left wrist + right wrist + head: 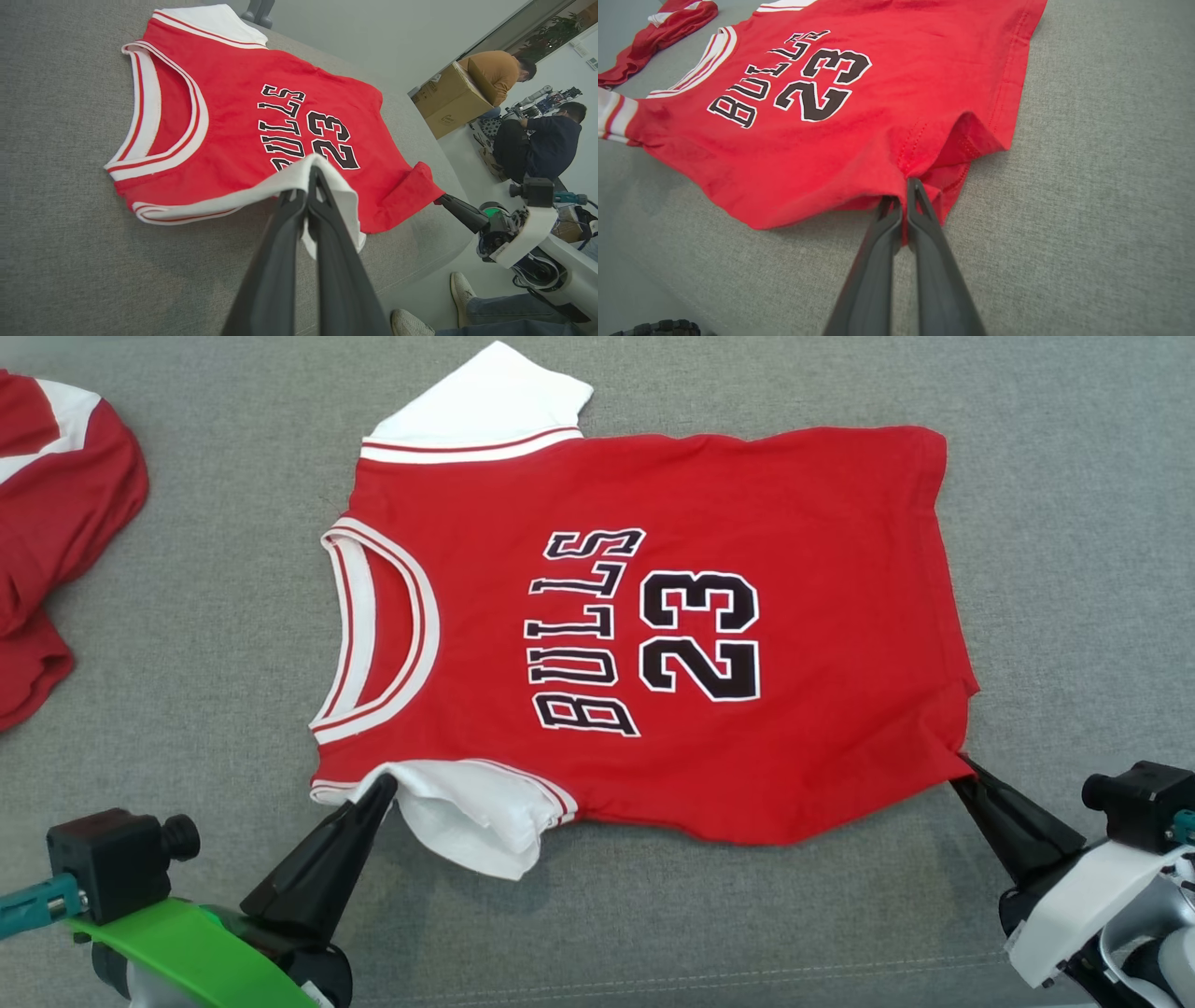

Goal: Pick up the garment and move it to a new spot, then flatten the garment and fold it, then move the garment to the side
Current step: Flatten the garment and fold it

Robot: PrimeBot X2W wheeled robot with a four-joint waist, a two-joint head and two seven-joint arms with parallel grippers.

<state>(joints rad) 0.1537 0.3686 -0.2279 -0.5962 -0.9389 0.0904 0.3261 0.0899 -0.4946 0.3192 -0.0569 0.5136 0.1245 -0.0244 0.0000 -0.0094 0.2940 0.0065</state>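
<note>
Between the left gripper's (378,791) closed fingers sat the near white sleeve (476,821) of the red garment (803,541), which lay face-up on the grey cushion (1074,569) beyond both sets of fingertips. The right gripper (962,770) was clamped on the near hem corner (952,163). Folding well probably meant raising both pinches evenly and carrying that edge, kept taut, over the lettering (644,635). How many layers each pinch held was unclear. A second shirt (56,523), well left of the left fingers, was cut off.

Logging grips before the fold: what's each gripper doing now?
Left gripper: shut on the jersey, at its white sleeve.
Right gripper: shut on the jersey's bottom corner.
</note>
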